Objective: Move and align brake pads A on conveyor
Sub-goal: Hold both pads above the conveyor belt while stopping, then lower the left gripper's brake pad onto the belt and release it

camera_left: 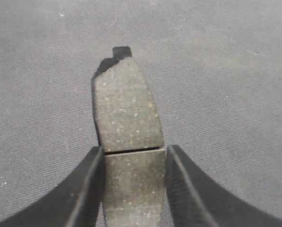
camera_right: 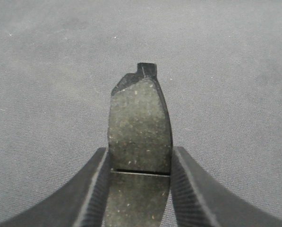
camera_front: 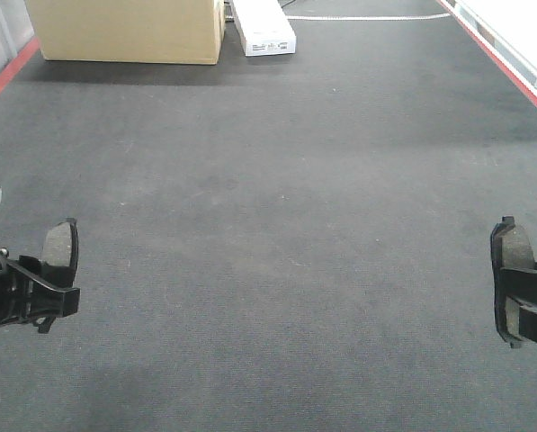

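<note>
Brake pads A (camera_left: 129,109): two are in view, one in each claw, and I see no others on the conveyor (camera_front: 277,225). The left gripper (camera_left: 133,156) is clenched on the left-hand pad (camera_front: 59,254), fingers pressing both long edges right at the cross groove. The right gripper (camera_right: 140,158) grasps the right-hand pad (camera_front: 513,270) the same way. Each pad juts out on both sides of the fingertips, long axis across the fingers and pointing up the belt towards the cardboard box (camera_front: 129,31). The front view puts them at opposite sides of the belt, well apart and roughly level with each other. Neither pad touches the belt; the left wrist view shows only a close shadow at its tip. In my judgement, alignment turns on keeping both long axes parallel when the pads are set down.
</note>
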`<state>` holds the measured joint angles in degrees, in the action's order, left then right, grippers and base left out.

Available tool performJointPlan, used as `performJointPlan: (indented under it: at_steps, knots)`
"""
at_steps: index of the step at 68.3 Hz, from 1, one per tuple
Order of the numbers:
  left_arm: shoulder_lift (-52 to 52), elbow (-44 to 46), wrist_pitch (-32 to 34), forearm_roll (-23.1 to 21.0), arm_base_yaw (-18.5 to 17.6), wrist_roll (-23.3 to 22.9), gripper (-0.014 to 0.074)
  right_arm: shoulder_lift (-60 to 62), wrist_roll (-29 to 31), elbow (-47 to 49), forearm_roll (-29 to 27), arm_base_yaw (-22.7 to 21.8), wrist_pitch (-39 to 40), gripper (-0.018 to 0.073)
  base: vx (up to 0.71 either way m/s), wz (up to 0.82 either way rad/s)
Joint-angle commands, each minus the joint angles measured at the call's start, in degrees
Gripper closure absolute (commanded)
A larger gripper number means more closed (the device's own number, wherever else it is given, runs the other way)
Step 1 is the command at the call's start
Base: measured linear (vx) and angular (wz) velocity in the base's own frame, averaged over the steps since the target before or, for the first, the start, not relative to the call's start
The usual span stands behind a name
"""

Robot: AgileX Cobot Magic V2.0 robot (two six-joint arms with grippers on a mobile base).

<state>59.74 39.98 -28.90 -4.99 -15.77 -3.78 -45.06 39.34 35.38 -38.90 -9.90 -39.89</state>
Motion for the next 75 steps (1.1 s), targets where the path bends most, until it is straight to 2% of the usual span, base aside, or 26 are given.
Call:
performJointPlan:
  at_steps: [1,11,21,29,35,41,48,60,75]
  knots:
    - [-1.3,1.7,4.4,-0.4,-0.4,0.0,0.0545,0.3,0.6,1.8,-2.4,-0.2,2.9,0.0461,0.0,0.0]
    - [-1.3,1.7,5.4,-1.8,-0.4,-0.2,0.0545,0.3,0.6,1.8,-2.4,-0.2,2.9,0.0461,0.0,0.0]
    - [-0.4,1.7,6.0,-11.0,-0.7,0.2,0.0541,0.3,0.6,1.8,-2.4,-0.2,2.9,0.0461,0.0,0.0]
    - [3.1,1.8,8.2,-14.6,-3.3,2.7,0.0533,0.3,0.6,1.8,-2.4,-0.2,2.9,0.0461,0.0,0.0]
    - [7.8,2.7,10.4,-15.0,-6.0,2.7,0.0519,0.3,0.6,1.8,-2.4,-0.2,2.9,0.0461,0.0,0.0]
    - [13.7,5.4,10.0,-15.9,-7.8,2.6,0.0493,0.3,0.6,1.8,-2.4,-0.2,2.9,0.0461,0.0,0.0]
    - [20.3,9.2,8.1,-16.1,-8.2,2.1,0.0451,0.3,0.6,1.8,-2.4,-0.2,2.9,0.0461,0.0,0.0]
    - [29.8,11.0,8.0,-15.7,-8.1,-4.1,0.0395,0.3,0.6,1.8,-2.4,-0.2,2.9,0.0461,0.0,0.0]
    - [34.8,11.0,9.1,-15.7,-8.1,-4.5,0.0384,0.3,0.6,1.8,-2.4,-0.2,2.9,0.0461,0.0,0.0]
